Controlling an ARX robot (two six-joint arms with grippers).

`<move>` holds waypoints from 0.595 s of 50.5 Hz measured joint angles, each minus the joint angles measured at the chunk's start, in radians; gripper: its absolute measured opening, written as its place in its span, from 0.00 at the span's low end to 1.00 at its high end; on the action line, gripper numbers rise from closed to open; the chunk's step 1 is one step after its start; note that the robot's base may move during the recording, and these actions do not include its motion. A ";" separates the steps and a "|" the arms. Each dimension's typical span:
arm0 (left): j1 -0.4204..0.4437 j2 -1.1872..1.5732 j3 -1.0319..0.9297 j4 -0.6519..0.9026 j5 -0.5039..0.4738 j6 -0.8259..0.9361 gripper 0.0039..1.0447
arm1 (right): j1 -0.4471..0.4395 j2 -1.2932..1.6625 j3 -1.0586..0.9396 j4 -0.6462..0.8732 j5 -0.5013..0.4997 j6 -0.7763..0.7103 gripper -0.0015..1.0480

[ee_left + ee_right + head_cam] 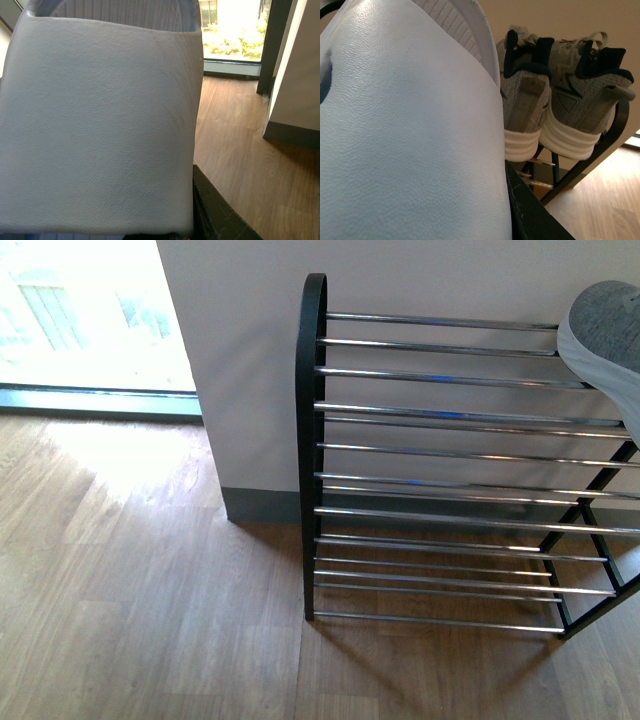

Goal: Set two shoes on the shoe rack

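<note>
**Sneakers racked, slides not yet on**

Shoe rack (440, 480) stands vs the wall on the wood floor (130, 600); in front view most chrome bars are bare, w/ just one grey sneaker (605, 335) poking in at the top right edge. No arms visible there.

Right wrist view adds what front can't: both sneakers (560, 95) sit side by side, heels out, on the rack's top tier. So that pair looks done.

Left to do, by my read: the two pale blue slides. Left slide (100, 125) fills the left wrist view, floor and a window behind it, rack not in shot. Right slide (410, 130) fills the right wrist view, near the sneakers.

Grippers: fingers hidden in both wrist views; each slide appears carried, but grip can't be confirmed.
</note>
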 joint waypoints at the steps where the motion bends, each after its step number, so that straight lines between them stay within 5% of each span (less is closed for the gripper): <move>1: 0.000 0.000 0.000 0.000 0.000 0.000 0.02 | 0.000 0.000 0.000 0.000 0.000 0.000 0.02; 24: -0.001 0.001 0.000 0.000 0.001 0.000 0.02 | 0.000 0.001 0.000 0.000 0.000 0.000 0.02; 30: 0.000 0.001 0.000 0.000 0.001 0.000 0.02 | -0.028 0.014 -0.016 0.101 -0.134 0.019 0.02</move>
